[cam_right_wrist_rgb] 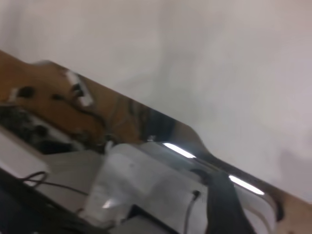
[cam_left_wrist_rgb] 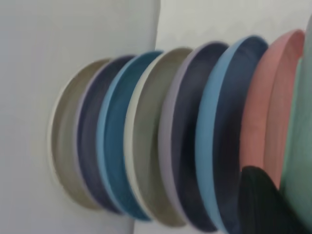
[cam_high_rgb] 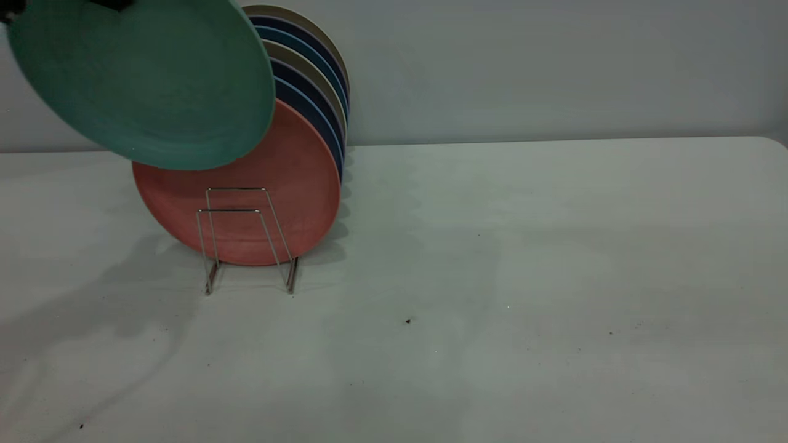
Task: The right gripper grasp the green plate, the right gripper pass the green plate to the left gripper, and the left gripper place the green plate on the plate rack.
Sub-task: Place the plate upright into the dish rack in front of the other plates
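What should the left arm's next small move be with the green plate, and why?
Probably lower the green plate toward the free front loops of the plate rack. The plate hangs tilted in the air, above and in front of the salmon-pink plate that stands at the front of the row. The left gripper shows only as a dark finger beside the plate's rim. The right gripper shows in its own wrist view.

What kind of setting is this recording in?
Likely a lab test bench, not a kitchen: a bare white table against a plain wall, with only a plate rack of coloured plates, the green plate held above it.
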Available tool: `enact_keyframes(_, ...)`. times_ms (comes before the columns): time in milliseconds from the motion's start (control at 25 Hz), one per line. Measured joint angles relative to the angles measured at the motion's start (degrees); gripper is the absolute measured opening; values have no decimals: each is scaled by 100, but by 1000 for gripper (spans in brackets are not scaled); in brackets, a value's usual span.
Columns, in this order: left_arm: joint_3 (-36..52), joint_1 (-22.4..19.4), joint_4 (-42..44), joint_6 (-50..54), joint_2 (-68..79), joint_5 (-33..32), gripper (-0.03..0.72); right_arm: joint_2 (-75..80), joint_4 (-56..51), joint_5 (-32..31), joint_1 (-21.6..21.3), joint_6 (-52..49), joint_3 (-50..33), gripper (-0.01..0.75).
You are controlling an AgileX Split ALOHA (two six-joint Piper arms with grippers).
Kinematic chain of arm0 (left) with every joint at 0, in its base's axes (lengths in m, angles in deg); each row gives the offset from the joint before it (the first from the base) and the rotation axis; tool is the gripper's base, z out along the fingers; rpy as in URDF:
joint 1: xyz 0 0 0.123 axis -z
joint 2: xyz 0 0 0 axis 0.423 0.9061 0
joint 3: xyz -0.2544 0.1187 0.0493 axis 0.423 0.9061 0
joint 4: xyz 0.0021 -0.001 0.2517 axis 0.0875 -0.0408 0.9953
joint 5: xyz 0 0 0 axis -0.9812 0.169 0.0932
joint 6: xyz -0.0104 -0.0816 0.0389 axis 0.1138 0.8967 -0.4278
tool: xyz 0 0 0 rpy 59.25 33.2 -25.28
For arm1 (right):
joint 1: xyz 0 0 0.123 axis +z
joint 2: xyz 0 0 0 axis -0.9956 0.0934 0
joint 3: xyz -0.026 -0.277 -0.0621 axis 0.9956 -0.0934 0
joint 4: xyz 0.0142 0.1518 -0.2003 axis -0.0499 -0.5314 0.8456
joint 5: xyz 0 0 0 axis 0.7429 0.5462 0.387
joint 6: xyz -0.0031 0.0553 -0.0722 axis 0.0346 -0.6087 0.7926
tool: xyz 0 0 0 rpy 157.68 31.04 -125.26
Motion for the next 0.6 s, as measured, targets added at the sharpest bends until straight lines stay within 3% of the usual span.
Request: enact_keyframes(600, 0, 214, -31, -58, 491, 175, 126, -2082, 672, 34, 0, -733, -876, 446)
